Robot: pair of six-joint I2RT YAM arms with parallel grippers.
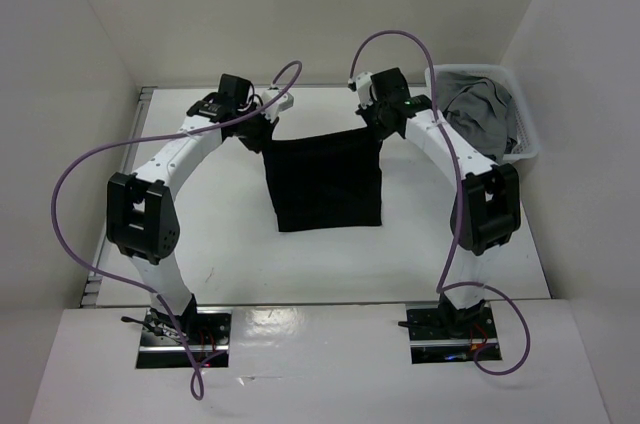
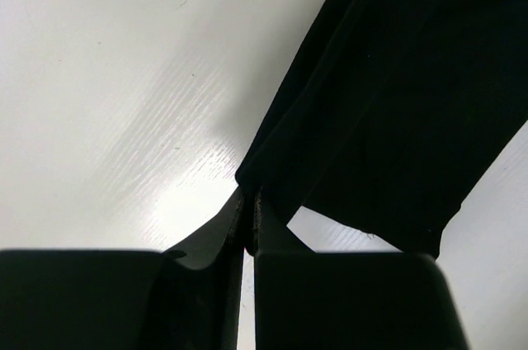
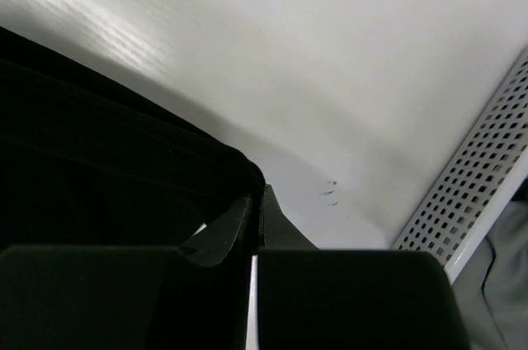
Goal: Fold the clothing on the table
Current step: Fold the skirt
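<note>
My left gripper (image 2: 250, 211) is pinched tight on a corner of the black clothing (image 1: 328, 184). In the left wrist view a fold of the cloth sits right between the fingertips, and the rest runs off toward 1 o'clock. My right gripper (image 3: 257, 201) is clamped the same way on the opposite corner, with the dark cloth bunched at its tips and spreading out toward 9 o'clock.

From above, the clothing is a rough rectangle near the middle of the table (image 1: 220, 244). My left gripper holds its 11 o'clock corner and my right holds its 1 o'clock corner. The far edge dips a little between the two grips, and the body of the cloth reaches back toward 6 o'clock, toward my bases. I cannot tell whether that near edge rests on the surface.

At 3 o'clock from my right gripper, in the table's far right corner, stands a white basket (image 1: 530, 147) with a perforated wall. A grey garment (image 1: 480, 109) is heaped inside it. A purple cable (image 1: 62, 204) loops along each of my arms.
</note>
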